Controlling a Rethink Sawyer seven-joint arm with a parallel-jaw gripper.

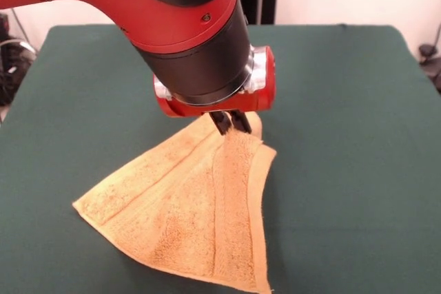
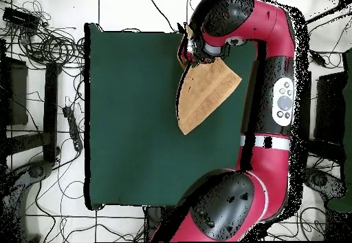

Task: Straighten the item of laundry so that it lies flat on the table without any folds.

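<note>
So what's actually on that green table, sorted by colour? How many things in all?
Golden-orange: 1, the towel, one corner lifted by the pincer.
Red and black: 1, the robot arm above the table.
Total: 2.

No legible text, label, brand, number or sign appears on the arm, the towel or the table in either view.

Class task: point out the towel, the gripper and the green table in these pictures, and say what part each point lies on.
towel (image 1: 193,218): front view, on the fluffy pile in its middle.
gripper (image 1: 231,123): front view, between the dark tips pinching the towel's raised top edge.
table (image 2: 130,116): overhead view, on bare green cloth beside the towel.
</note>
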